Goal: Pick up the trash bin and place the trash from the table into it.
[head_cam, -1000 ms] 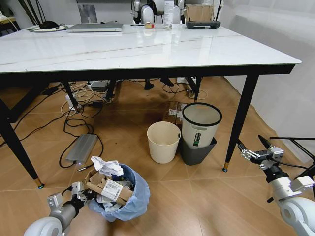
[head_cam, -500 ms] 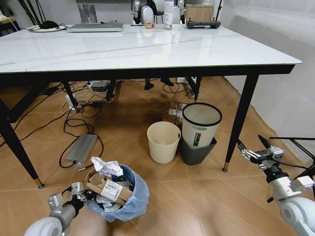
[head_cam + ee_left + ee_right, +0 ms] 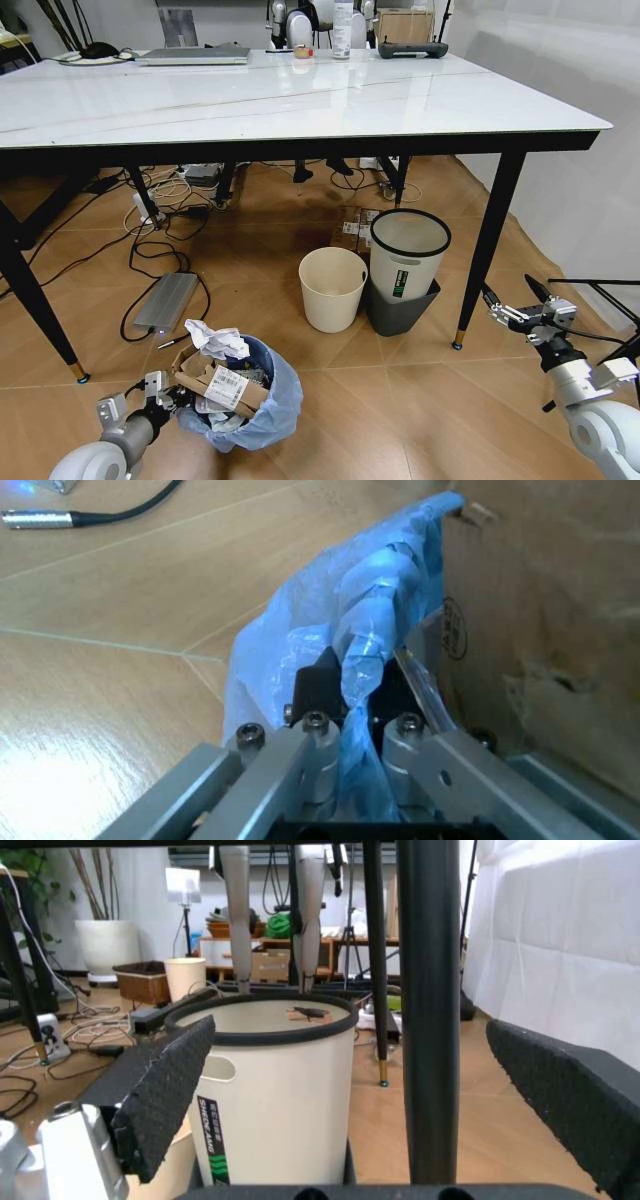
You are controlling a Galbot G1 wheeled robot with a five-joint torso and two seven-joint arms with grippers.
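- The trash bin (image 3: 245,400) sits on the floor at the lower left of the head view, stuffed with a torn cardboard box (image 3: 216,383) and crumpled paper (image 3: 216,339).
- My left gripper (image 3: 350,739) is clamped on the bin's blue bag (image 3: 300,652) at the rim; I'd move it gently, as thin plastic may slip.
- My right gripper (image 3: 515,303) idles at the lower right, spread open.
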